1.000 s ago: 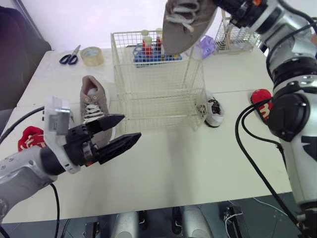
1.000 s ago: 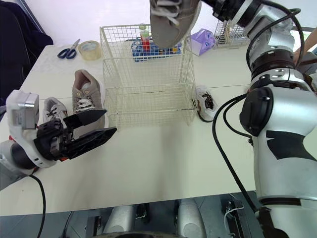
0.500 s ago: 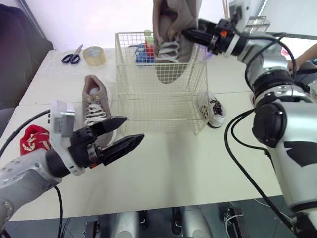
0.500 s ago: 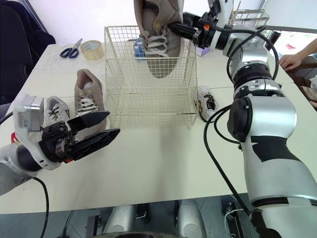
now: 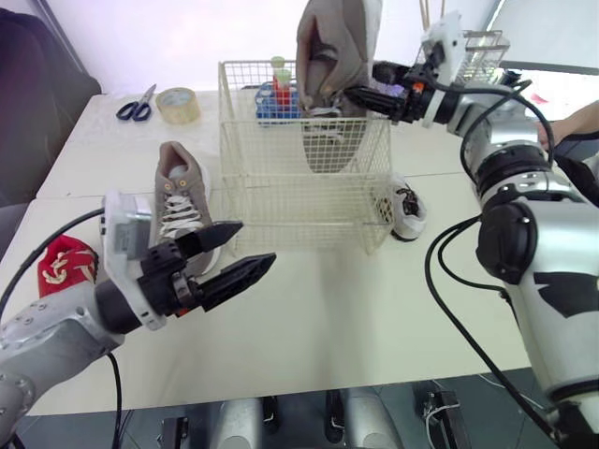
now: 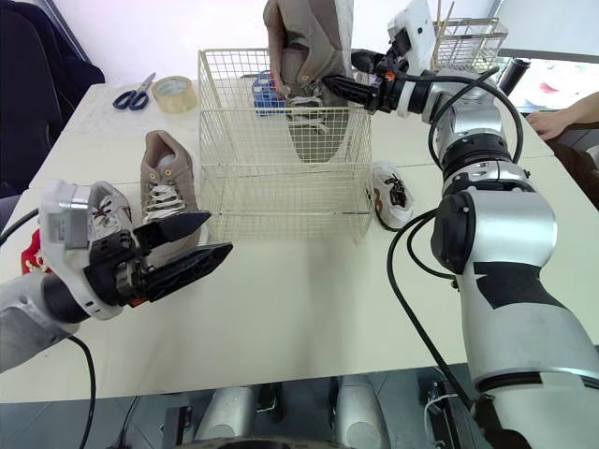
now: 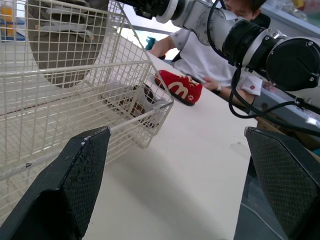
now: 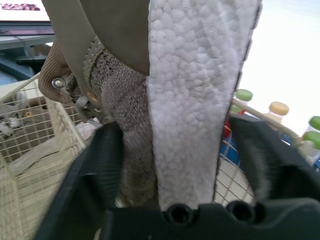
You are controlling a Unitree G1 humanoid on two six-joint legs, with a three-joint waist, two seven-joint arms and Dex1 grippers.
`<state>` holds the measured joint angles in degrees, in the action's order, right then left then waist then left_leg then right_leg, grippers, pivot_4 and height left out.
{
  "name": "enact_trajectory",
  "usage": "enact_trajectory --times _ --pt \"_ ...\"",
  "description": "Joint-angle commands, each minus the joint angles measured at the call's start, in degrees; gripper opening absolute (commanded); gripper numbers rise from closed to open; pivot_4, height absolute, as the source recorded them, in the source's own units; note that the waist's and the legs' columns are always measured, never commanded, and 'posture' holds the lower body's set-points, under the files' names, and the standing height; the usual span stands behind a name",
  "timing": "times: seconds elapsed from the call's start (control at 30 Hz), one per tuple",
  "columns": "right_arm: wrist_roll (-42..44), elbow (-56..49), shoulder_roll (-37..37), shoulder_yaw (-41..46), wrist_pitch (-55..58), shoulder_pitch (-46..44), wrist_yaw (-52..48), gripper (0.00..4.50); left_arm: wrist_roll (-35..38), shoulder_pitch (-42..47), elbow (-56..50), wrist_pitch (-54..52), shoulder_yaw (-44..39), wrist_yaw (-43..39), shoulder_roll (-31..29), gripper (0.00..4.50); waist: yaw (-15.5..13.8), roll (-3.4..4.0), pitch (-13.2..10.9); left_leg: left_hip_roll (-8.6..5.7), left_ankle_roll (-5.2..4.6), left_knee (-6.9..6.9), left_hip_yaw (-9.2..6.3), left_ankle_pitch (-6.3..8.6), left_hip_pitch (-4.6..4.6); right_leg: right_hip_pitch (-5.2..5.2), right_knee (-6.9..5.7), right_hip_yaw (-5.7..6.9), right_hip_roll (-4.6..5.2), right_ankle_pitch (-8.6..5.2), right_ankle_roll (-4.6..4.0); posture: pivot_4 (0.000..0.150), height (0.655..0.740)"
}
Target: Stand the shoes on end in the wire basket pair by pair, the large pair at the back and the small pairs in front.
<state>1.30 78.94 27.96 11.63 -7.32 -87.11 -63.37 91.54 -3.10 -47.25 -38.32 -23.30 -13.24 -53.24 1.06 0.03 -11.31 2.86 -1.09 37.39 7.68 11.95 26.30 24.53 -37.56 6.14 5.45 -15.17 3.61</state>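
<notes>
- Right fingers (image 6: 342, 89) clamp the large shoe (image 5: 332, 56), toe down, half inside the basket (image 5: 234, 150), toward its back.
- Lower it straight; release once the toe rests.
- Left fingers (image 5: 229, 278) hang wide apart over the surface (image 5: 374, 309).

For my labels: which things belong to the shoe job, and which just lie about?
Job: white wire basket; held beige knit sneaker; its mate; small white shoe; small red shoe.
Lying about: blue-handled scissors; tan tape roll; blue bottle rack.
</notes>
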Motion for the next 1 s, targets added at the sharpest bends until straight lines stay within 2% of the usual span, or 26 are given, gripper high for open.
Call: enact_trajectory --times 0.03,0.73,0.9,1.0 --pt "1.25 -1.8 1.46 2.11 -1.28 -1.06 0.8 4.45 -0.79 0.56 -0.22 1.09 -0.19 -1.23 0.35 4.5 0.07 0.0 0.0 0.0 0.0 0.0 0.0 0.0 0.0 0.0 0.0 0.0 0.0 0.0 0.0 0.15 0.74" --pt "4.57 -5.63 7.7 4.04 -3.27 -0.04 -4.34 4.45 -2.95 1.74 0.99 0.8 1.49 -3.51 1.41 4.5 0.02 0.0 0.01 0.02 0.02 0.02 0.0 -0.02 -0.1 -0.07 -0.04 -0.01 -0.03 0.01 0.01 0.15 0.74" --pt "8.59 -10.33 10.29 5.16 1.11 1.77 -11.91 4.45 1.58 -1.59 0.48 -0.09 -4.97 -3.36 -1.06 4.5 -0.02 0.0 0.01 0.02 0.02 0.03 -0.01 -0.02 -0.1 -0.09 -0.05 -0.02 -0.02 0.01 0.01 0.15 0.74" --pt "9.12 -12.66 11.84 4.61 2.7 2.57 -12.29 4.45 4.04 -3.06 1.75 -0.78 -8.92 -3.98 -3.07 4.5 -0.23 0.01 0.01 0.01 0.02 0.03 -0.03 -0.01 -0.1 -0.09 -0.05 -0.01 0.0 0.01 0.01 0.15 0.74"
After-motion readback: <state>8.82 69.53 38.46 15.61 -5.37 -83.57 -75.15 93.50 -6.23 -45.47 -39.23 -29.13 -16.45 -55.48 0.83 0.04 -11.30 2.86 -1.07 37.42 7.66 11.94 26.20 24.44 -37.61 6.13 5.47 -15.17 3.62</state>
